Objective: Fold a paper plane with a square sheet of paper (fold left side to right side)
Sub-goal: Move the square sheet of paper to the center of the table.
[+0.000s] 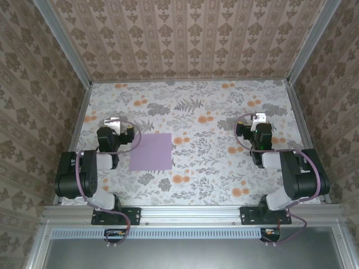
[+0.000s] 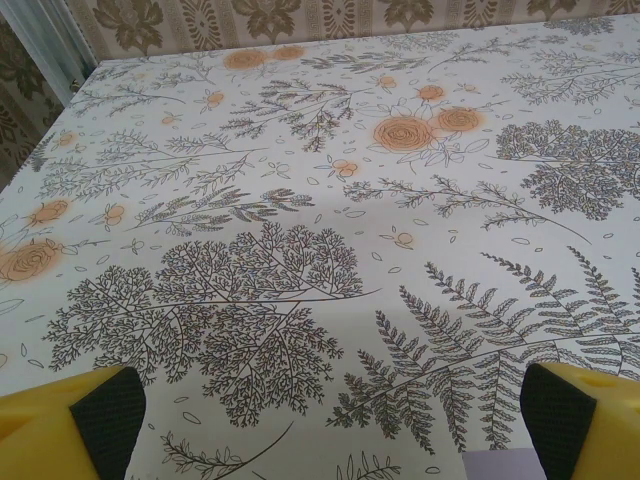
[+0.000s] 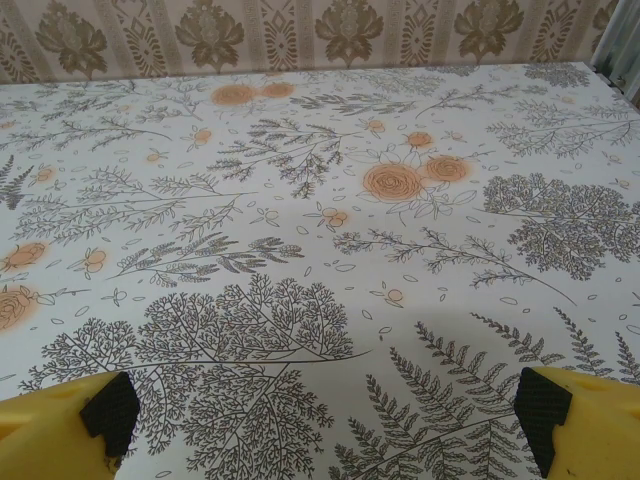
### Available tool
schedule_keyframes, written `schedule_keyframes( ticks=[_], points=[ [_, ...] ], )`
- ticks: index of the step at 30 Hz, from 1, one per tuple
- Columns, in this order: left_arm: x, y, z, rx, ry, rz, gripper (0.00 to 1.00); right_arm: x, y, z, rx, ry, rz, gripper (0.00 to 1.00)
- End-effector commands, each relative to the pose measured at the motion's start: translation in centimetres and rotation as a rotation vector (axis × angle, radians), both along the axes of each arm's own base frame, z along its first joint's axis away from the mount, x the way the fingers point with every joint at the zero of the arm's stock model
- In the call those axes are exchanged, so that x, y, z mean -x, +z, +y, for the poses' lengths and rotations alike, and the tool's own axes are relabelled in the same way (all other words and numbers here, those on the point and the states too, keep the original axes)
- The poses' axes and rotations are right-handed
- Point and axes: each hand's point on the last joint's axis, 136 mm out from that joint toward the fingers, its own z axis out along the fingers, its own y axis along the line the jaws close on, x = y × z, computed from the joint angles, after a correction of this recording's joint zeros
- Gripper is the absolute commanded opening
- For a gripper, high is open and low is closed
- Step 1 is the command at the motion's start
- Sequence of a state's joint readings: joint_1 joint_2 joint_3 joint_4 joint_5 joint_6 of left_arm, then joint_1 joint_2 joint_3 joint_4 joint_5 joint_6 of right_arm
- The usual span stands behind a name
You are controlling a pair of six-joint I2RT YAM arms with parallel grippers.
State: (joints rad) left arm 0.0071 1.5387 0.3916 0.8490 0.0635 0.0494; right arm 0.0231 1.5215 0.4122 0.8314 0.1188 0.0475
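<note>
The white tablecloth (image 1: pixel 213 162), printed with grey ferns and orange flowers, spreads wide between brown damask-papered walls (image 1: pixel 185 39). An aluminium rail (image 1: pixel 190 213) runs along the near edge. The paper plane (image 1: pixel 150 151) is a flat, unfolded square of pale lilac paper. It lies left of centre with its edges square to the table and bare cloth on every side. My left claw (image 1: pixel 114 122) sits just left of it, released, with its yellow fingers (image 2: pixel 60 425) spread wide. My right claw (image 1: pixel 259 119) is well apart from it, equally released.
</note>
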Motion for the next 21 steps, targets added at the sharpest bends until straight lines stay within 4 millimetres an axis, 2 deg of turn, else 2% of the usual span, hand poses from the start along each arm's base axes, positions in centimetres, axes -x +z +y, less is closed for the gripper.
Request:
schedule_keyframes(
  ticks=[1, 21],
  points=[
    [-0.46, 0.70, -0.11, -0.007, -0.003, -0.018, 1.00, -0.02, 0.12, 0.17, 0.005, 0.010, -0.016, 1.00],
    [-0.51, 0.78, 0.21, -0.006, 0.017, -0.019, 1.00, 0.00, 0.07, 0.12, 0.002, 0.008, -0.013, 1.00]
  ],
)
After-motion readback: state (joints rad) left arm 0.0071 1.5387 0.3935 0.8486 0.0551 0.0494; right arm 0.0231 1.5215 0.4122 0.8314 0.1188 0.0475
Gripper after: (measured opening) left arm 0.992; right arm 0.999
